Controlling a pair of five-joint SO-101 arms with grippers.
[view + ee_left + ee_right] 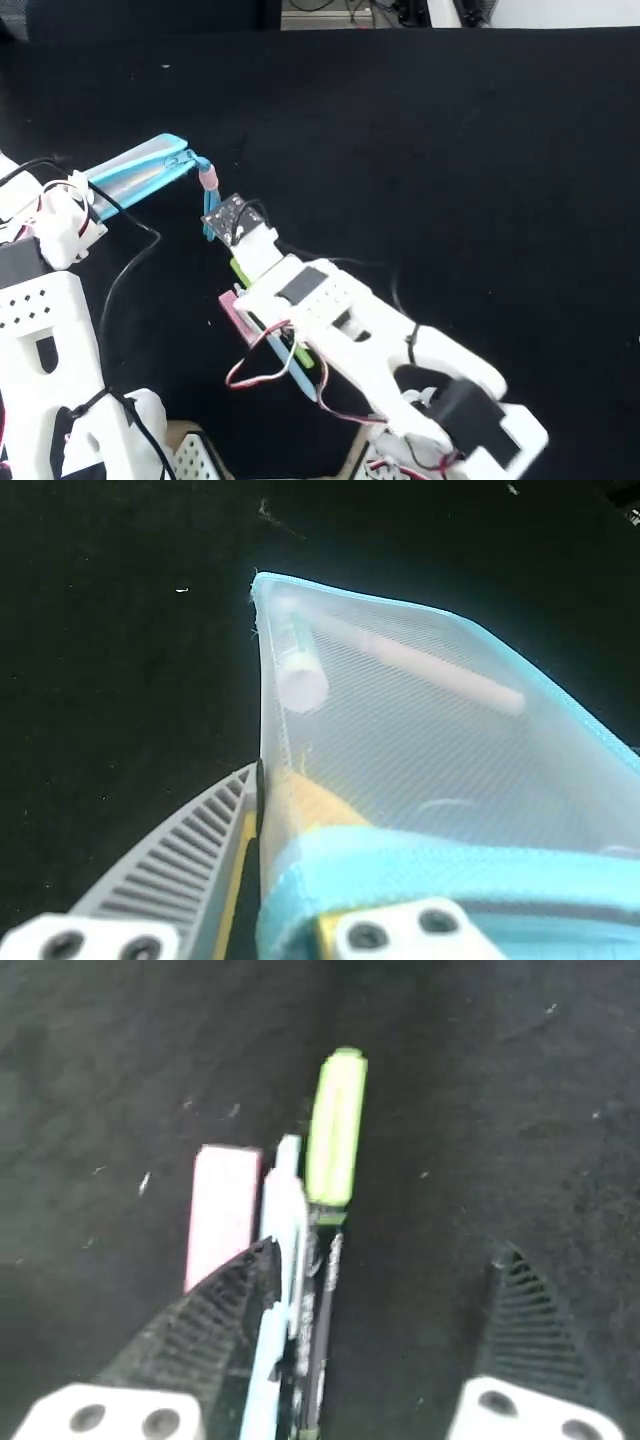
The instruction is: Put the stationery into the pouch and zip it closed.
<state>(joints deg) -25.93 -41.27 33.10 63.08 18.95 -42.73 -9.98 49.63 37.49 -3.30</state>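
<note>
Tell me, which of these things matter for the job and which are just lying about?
For the job: pouch, eraser, pen, marker, and a stick and tube already in the pouch.
Just lying about: black cloth, cables past its far edge.

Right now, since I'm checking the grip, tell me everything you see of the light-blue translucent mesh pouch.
The light-blue translucent mesh pouch has solid blue edging and a pink zip pull dangling at the end away from the left gripper, which is shut on the other end. A white capped tube and a white stick show through the mesh. Whether the zip is open is unclear.
</note>
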